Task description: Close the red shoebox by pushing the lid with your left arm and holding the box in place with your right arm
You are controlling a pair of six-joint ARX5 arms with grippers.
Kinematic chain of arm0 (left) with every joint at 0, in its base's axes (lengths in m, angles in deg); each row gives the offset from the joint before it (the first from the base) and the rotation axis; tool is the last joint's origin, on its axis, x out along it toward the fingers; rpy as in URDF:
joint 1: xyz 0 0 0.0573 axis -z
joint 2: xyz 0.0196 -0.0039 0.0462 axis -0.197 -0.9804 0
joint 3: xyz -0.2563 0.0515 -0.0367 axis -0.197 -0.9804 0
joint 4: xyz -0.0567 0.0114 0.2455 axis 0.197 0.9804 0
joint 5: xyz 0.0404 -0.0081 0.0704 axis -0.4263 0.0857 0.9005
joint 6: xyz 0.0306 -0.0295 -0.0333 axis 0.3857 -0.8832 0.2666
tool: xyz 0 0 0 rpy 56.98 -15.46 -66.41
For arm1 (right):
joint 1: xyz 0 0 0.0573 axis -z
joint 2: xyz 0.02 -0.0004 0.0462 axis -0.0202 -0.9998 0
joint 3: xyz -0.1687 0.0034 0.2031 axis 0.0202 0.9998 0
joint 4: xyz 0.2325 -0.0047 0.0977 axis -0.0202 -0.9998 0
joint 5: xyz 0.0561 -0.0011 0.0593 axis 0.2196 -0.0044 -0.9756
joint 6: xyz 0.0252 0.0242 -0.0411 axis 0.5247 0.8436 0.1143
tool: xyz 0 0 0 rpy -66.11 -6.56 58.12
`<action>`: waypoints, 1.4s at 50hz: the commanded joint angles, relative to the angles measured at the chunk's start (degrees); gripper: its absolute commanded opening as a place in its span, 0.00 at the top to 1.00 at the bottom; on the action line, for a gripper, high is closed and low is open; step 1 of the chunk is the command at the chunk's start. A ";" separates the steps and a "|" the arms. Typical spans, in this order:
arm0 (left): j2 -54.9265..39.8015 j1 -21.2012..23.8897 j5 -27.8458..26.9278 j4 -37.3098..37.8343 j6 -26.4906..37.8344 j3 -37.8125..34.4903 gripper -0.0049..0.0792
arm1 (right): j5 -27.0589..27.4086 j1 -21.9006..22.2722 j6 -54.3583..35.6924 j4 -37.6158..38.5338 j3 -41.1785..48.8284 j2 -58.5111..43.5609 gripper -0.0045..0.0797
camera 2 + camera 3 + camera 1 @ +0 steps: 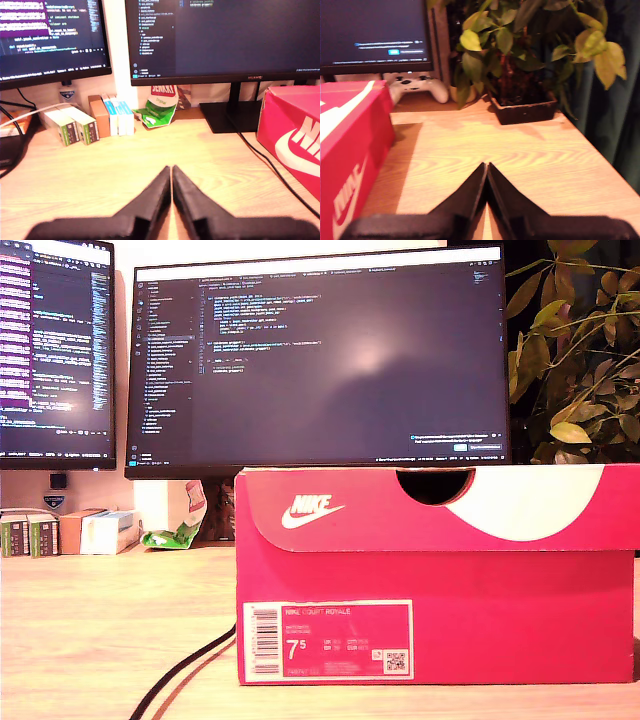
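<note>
Right now the red shoebox (436, 575) sits on the wooden desk (110, 630), close to its front edge in the exterior view, its labelled end panel facing that camera and its long axis running back toward the monitor (318, 360). Its lid (436, 508) appears to be already down over the box, though from this low angle I cannot tell whether it is fully seated.

Neither arm shows in the exterior view. My first gripper (171, 172) hangs over bare desk with its fingers pressed together, holding nothing; the shoebox (292, 137) lies off to one side of it and a little ahead, not touching. My second gripper (486, 169) is likewise pinched closed and empty, with the shoebox (352, 150) flanking it on the opposite side. So the box stands between the two grippers, each near one long wall, the second clearly nearer.

Only the wrist views show the side walls. The second also shows a potted plant (520, 65) and a game controller (417, 89) toward the desk's back edge.
</note>
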 commanded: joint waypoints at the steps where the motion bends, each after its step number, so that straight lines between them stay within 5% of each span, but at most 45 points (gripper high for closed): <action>1: 0.48 0.20 -0.37 -0.63 0.24 -1.77 0.96 | 0.02 -0.13 1.79 -1.92 1.29 0.37 0.96; 12: 0.48 0.17 -0.68 5.53 -2.21 -1.75 0.96 | 0.02 -0.09 2.19 -2.16 1.20 0.37 0.96; 70: 0.48 -3.37 -0.33 5.49 -2.08 -1.73 0.96 | 0.02 3.54 2.19 -2.19 1.20 0.37 0.96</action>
